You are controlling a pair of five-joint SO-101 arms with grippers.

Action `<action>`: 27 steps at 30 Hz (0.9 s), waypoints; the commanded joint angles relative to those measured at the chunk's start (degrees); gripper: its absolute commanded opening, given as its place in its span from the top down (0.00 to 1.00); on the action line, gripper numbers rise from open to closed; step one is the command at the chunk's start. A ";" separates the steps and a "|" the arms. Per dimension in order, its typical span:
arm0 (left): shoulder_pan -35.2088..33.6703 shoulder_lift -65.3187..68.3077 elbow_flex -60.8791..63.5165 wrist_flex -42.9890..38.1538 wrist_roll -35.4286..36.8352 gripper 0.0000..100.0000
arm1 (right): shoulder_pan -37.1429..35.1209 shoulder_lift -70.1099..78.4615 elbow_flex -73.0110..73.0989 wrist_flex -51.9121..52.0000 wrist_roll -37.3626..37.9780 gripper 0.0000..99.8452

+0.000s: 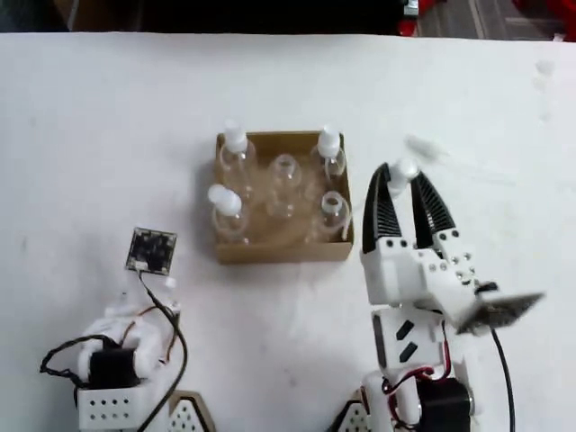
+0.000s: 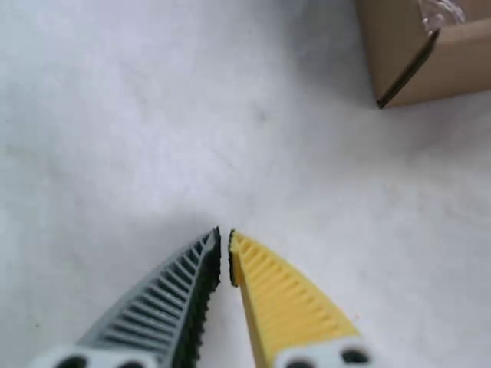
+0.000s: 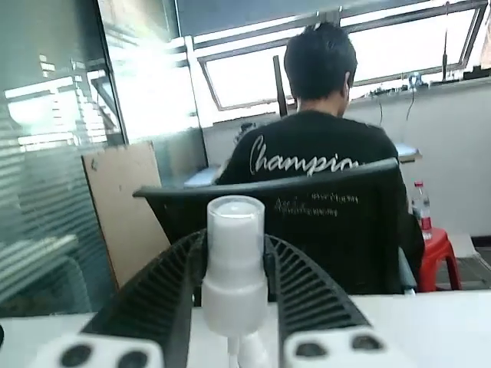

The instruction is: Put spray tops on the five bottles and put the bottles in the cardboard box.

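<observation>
Five bottles (image 1: 283, 176) stand in the cardboard box (image 1: 283, 250), clear bodies hard to make out; three capped, two bare; right gripper (image 1: 404, 176) pinches one spray top (image 1: 408, 168) just beside it; left gripper (image 2: 225, 236) pressed together

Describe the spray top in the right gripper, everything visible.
The spray top is white plastic: a round head, a wider collar beneath, a thin tube at the bottom. It stands upright, clamped at its sides between the right gripper's black ribbed fingers, just right of the cardboard box in the high view.
</observation>
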 commanded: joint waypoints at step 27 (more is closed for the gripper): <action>0.75 -0.48 -0.09 -1.32 -0.35 0.97 | -10.86 53.67 -14.77 -44.44 3.25 0.98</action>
